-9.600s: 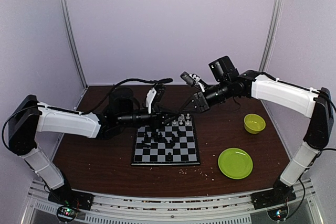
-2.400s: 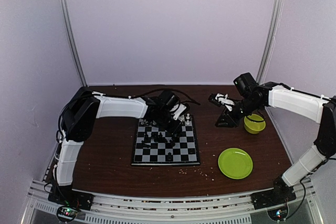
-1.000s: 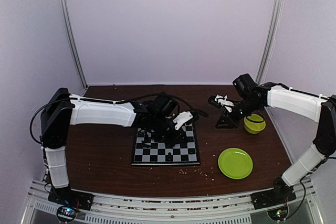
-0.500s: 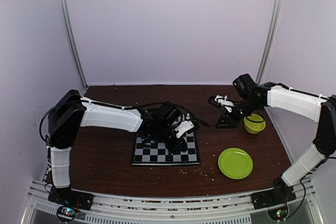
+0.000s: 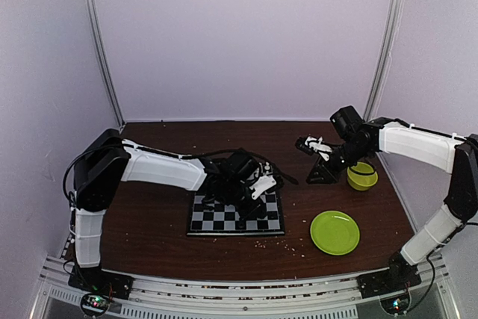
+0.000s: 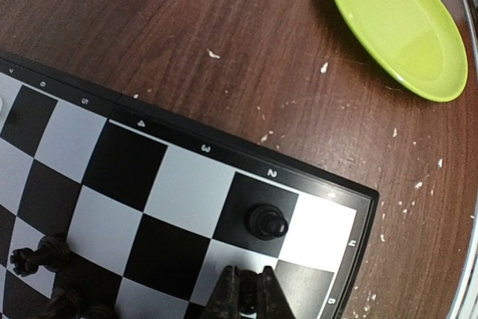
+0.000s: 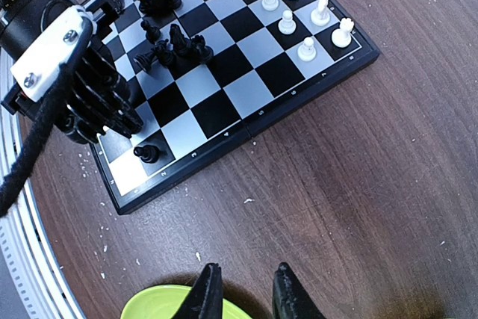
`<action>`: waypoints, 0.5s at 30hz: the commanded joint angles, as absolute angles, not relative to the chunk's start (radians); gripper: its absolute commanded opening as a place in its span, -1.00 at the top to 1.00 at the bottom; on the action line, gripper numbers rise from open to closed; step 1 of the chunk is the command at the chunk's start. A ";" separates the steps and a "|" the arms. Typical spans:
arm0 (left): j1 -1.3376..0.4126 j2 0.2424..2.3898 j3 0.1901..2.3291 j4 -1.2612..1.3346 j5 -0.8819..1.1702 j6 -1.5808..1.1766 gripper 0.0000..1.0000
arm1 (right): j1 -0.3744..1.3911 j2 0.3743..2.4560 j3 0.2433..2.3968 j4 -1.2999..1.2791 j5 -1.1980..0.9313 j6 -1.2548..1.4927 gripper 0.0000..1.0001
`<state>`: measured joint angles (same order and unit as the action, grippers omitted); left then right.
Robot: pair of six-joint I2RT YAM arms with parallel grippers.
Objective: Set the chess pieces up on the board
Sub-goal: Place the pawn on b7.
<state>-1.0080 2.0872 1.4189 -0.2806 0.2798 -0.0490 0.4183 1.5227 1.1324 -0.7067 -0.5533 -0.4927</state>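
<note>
- The left jaws (image 6: 247, 282) are pinched almost together on what looks like a small black chessman, though the tips hide most of it. They hang low over a pale square close to the rim of the board (image 6: 183, 184).
- A black pawn (image 6: 267, 222) stands upright just beside them at 1 o'clock, on the neighbouring dark square.
- Step in hand, as I judge it: filling the black ranks one man at a time, this one going next to the pawn.
- The next move calls for setting the man down upright in mid-square, parting the jaws only a little, and lifting straight up so the pawn is not clipped.
- More black men (image 7: 168, 46) lie heaped and toppled mid-board. The white men (image 7: 287, 24) stand in rows along the opposite edge, so black looks like the side with most left to do.
- The right jaws (image 7: 246, 268) are apart and hold nothing. They sit well off the board, above the rim of a green plate (image 7: 168, 302).
- In the overhead view the plate lies at 4 o'clock of the board and a green bowl (image 5: 362, 175) at 2 o'clock.
- The counter (image 6: 149, 5) is dark brown wood grain, scattered with pale crumbs (image 6: 323, 67) around the board's edge.
- Pale lilac walls (image 5: 239, 35) enclose it, with slim metal posts (image 5: 101, 50) at the back corners.
</note>
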 commanded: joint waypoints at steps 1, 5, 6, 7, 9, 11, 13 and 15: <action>-1.011 2.112 1.445 -0.257 0.248 -0.039 0.86 | 0.413 1.529 1.150 -0.715 -0.555 -0.500 0.52; -1.011 2.111 1.441 -0.262 0.248 -0.037 0.77 | 0.413 1.531 1.150 -0.717 -0.557 -0.501 0.52; -1.011 2.110 1.440 -0.262 0.248 -0.036 0.74 | 0.412 1.531 1.150 -0.718 -0.556 -0.502 0.52; -1.011 2.108 1.438 -0.262 0.248 -0.035 0.71 | 0.412 1.531 1.150 -0.718 -0.555 -0.502 0.52; -1.011 2.106 1.436 -0.261 0.250 -0.038 0.65 | 0.412 1.531 1.150 -0.717 -0.558 -0.501 0.52; -1.011 2.101 1.435 -0.259 0.250 -0.039 0.61 | 0.413 1.533 1.151 -0.718 -0.558 -0.502 0.52; -1.011 2.098 1.437 -0.254 0.254 -0.042 0.58 | 0.413 1.534 1.151 -0.719 -0.558 -0.502 0.52; -1.011 2.091 1.443 -0.252 0.258 -0.046 0.53 | 0.413 1.534 1.152 -0.718 -0.558 -0.502 0.52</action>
<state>-1.0080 2.0899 1.4227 -0.2817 0.2577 -0.0494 0.4183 1.5249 1.1324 -0.7071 -0.5533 -0.4946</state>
